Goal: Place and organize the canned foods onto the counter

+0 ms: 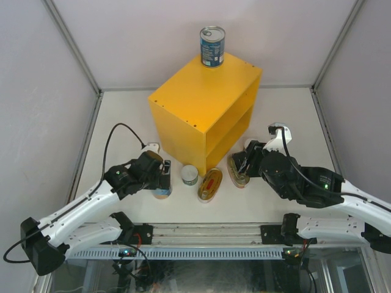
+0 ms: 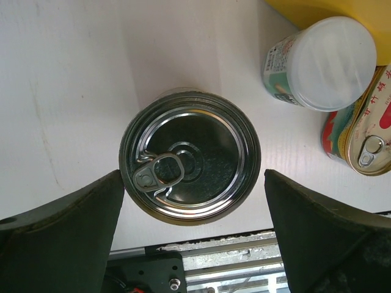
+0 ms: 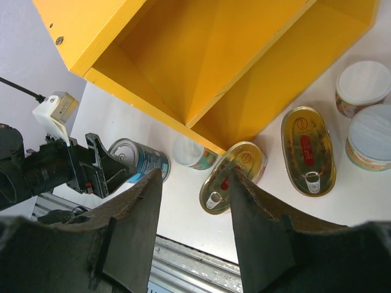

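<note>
One tall blue-labelled can [image 1: 212,46] stands on the far corner of the yellow counter's top [image 1: 195,91]. My left gripper [image 2: 193,183] hangs open over a second tall can [image 2: 189,157] on the table, one finger on each side of its pull-tab lid. To that can's right stand a short pale-lidded can [image 2: 327,64] and a flat oval tin [image 2: 366,131]. My right gripper [image 3: 195,177] is open and empty, above the table in front of the counter's open shelf [image 3: 201,61]. Below it lie two oval tins [image 3: 235,174] [image 3: 307,149] and three short cans [image 3: 363,85] [image 3: 371,137].
The counter stands in the middle of the white table, its shelf opening facing the right arm. Grey walls close off the left, back and right sides. A metal rail [image 1: 208,235] runs along the near table edge between the arm bases.
</note>
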Available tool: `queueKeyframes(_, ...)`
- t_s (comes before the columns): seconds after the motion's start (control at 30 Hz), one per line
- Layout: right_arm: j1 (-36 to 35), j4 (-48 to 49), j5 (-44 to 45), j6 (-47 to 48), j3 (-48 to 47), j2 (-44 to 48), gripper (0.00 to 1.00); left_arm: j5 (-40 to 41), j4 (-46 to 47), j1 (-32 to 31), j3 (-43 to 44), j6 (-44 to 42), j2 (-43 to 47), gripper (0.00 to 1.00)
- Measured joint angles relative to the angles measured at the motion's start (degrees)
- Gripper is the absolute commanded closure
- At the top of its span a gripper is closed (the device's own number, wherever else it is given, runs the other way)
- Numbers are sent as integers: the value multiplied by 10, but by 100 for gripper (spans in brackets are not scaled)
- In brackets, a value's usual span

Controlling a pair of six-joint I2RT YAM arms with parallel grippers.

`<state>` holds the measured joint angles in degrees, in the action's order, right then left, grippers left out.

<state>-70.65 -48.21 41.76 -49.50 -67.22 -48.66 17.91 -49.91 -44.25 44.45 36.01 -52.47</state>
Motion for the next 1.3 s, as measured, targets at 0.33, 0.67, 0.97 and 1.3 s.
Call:
queueKeyframes(0.33,0,0,0,0,0,0,53,12,15,-7,-18,7,-17,0)
queueKeyframes(0.67,0,0,0,1,0,-5,53,27,47,-10,-44,12,-24,0)
queueKeyframes(0.97,1,0,0,2,0,-8,53,57,78,-14,-64,45,-20,2)
queueKeyframes(1.3,9,0,-6,6,0,-9,53,91,93,-17,-84,66,2,17)
